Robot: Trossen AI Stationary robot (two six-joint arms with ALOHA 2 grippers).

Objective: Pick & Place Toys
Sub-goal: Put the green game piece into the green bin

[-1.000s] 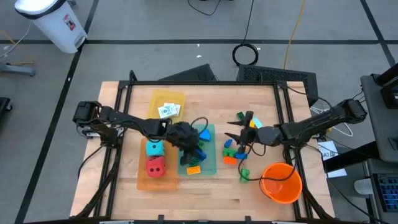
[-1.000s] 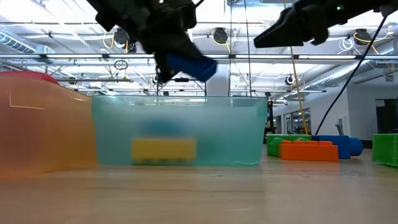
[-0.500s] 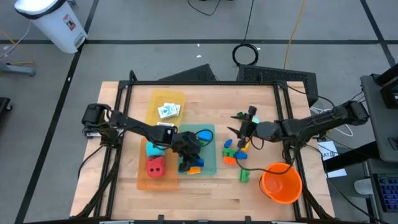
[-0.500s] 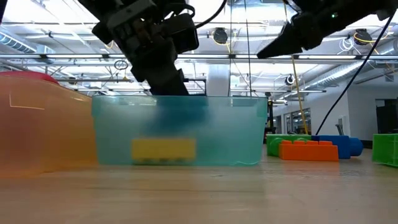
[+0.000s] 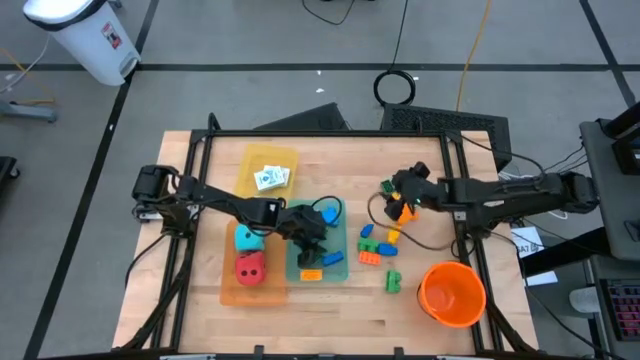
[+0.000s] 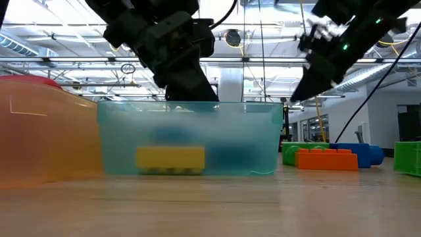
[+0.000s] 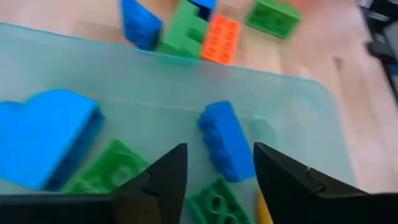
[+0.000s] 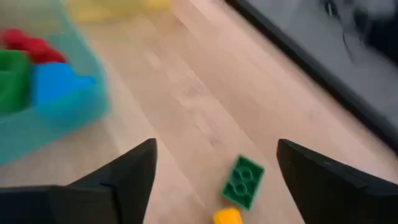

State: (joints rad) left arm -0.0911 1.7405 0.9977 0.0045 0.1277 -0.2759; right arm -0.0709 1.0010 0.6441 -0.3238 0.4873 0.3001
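Nearest us, the teal tray (image 6: pixel 191 141) holds a yellow brick (image 6: pixel 170 160). Above it we see the left gripper (image 7: pixel 214 180), fingers spread and empty, a blue brick (image 7: pixel 225 140) lying loose in the tray between them. Farther right, loose bricks (image 5: pixel 378 245) on the table; the right gripper (image 8: pixel 214 186) hangs spread wide over a green brick (image 8: pixel 242 181).

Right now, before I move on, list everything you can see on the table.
translucent teal plastic tray: one, table centre
small plastic bricks in it: several, mixed colours
translucent orange plastic tray: one, left of the teal
teal dotted die, red dotted die: one each, in the orange tray
translucent yellow plastic tray: one, behind
white picture cards: few, in the yellow tray
loose bricks: several, right of the teal tray
orange bucket: one, front right
left gripper: jaws open, over the teal tray
right gripper: jaws open, over the loose bricks
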